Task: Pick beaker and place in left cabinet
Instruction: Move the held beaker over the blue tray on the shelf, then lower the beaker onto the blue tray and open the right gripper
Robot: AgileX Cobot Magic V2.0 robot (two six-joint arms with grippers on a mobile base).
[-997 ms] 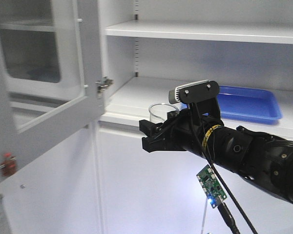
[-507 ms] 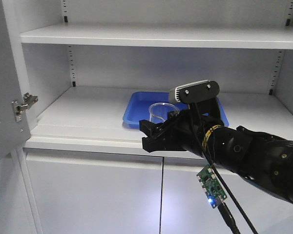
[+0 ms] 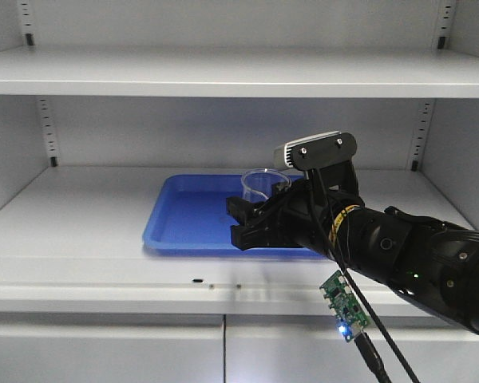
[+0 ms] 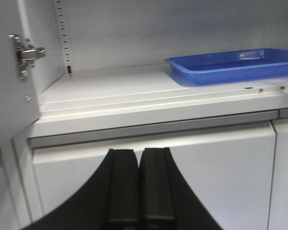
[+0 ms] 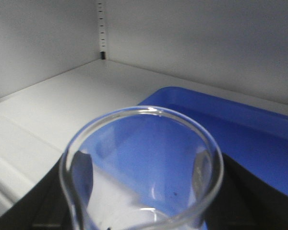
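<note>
Right gripper [image 3: 251,217] is closed on the beaker [image 3: 263,185], which stands upright between its black fingers with the open rim at the top; in the right wrist view the glass rim [image 5: 141,163] fills the lower part of the picture and the fingers press on both sides of it. The beaker is in the air in front of the blue tray [image 3: 193,214], not touching it, and the tray lies on the middle shelf [image 3: 72,231] of the left cabinet [image 3: 223,72]. The left gripper [image 4: 139,187] has its two fingers pressed together with nothing between them, and it waits lower than the tray, before the closed lower doors [image 4: 149,167]; the door hinge [image 4: 25,53] is seen far to the left of the tray. I judge that the picking is done and the carrying step is in hand, so the placing is not yet done. The next move, as I think, asks the arm to reach forward over the shelf edge, to choose a free place on the bare shelf left of the tray or inside the tray, to bring the beaker down slowly until its bottom rests flat, and only then to let go, because glass can tip or break.
</note>
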